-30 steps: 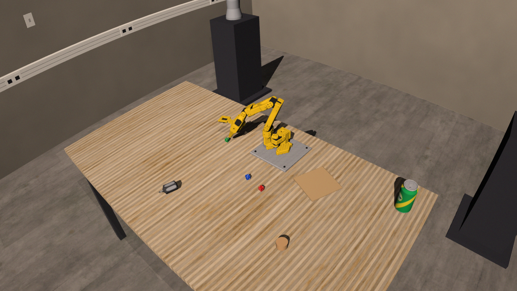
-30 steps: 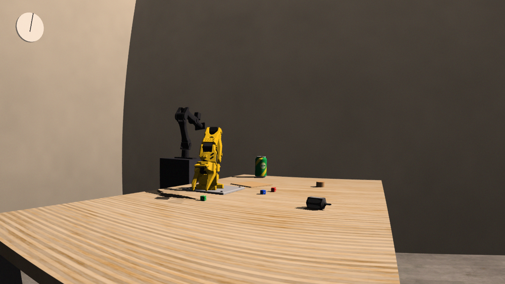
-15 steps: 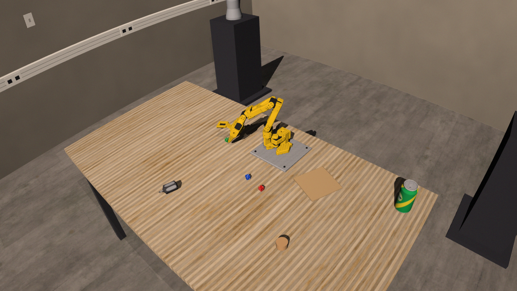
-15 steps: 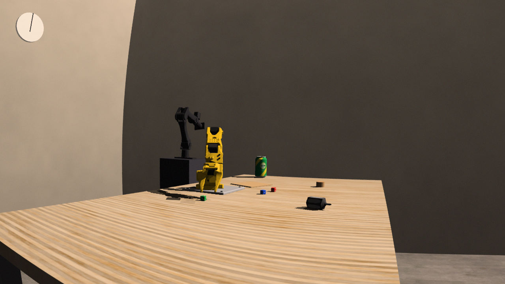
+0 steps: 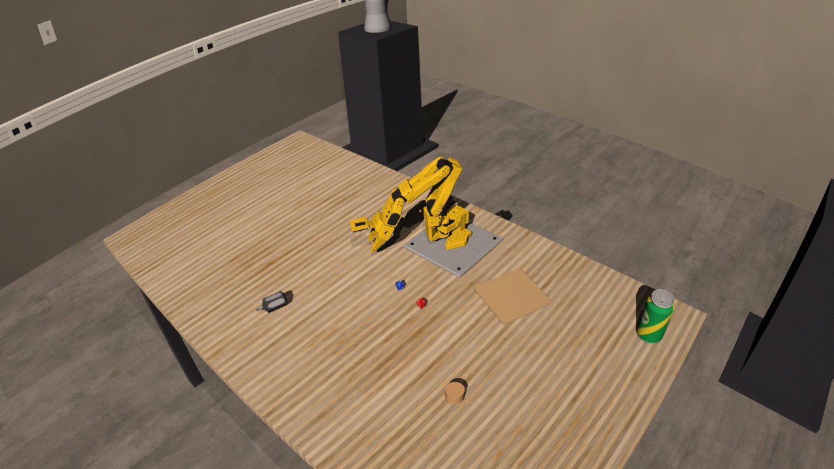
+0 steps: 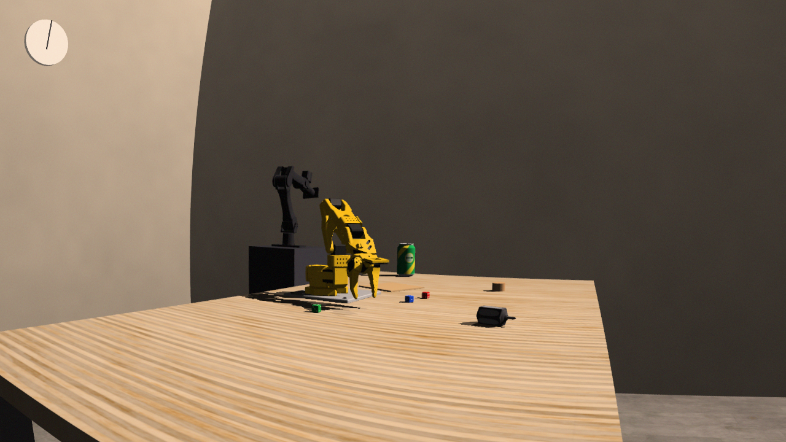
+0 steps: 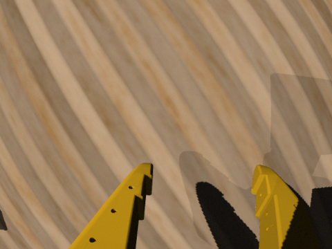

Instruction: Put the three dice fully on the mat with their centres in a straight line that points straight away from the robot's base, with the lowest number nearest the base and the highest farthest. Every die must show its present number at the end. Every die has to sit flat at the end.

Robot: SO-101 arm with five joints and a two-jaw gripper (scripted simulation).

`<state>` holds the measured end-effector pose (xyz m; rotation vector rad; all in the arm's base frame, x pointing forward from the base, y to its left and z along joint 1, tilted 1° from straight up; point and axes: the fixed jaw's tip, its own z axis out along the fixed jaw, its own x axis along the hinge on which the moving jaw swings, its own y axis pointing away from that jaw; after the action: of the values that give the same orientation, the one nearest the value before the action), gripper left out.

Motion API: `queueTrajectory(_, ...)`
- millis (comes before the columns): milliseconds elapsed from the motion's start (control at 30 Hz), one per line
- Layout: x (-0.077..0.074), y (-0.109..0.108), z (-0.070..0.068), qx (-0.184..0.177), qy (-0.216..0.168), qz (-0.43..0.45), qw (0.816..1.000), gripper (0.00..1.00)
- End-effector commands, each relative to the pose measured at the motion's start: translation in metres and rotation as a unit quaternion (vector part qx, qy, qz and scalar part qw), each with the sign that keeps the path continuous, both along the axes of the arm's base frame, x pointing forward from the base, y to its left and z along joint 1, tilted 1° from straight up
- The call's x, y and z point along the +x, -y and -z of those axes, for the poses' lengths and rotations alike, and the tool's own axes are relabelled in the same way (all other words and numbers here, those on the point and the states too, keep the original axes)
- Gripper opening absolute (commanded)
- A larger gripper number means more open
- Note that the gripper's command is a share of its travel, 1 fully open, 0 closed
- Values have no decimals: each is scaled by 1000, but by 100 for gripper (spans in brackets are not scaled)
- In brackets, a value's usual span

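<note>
Three dice [image 5: 399,284] [image 6: 409,299], all off the mat [image 5: 513,296] [image 6: 391,286].

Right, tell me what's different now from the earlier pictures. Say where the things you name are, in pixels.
The arm has swung its gripper [image 5: 373,247] [image 6: 365,296] [image 7: 204,166] rightward in the exterior view, towards the blue die's [image 5: 399,284] [image 6: 409,299] side; its jaws stand apart with nothing between them. Nothing was gripped or released. The green die [image 6: 315,309], now hidden from the top view, stayed put, as did the blue and red [image 5: 421,303] [image 6: 425,294] dice and the mat [image 5: 511,296] [image 6: 393,286].
</note>
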<state>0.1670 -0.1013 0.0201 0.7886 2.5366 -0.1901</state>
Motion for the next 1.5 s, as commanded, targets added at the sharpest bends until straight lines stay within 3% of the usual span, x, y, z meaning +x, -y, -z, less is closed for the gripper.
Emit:
queueTrajectory(0,8,-23,-1,6,1,-53,999,25)
queueTrajectory(200,17,-66,-1,7,1,-165,986,25)
queueTrajectory(433,16,-105,0,8,0,-264,964,25)
queueTrajectory(800,12,-128,0,9,-1,-323,946,25)
queueTrajectory(1467,12,-132,-4,7,7,-335,942,25)
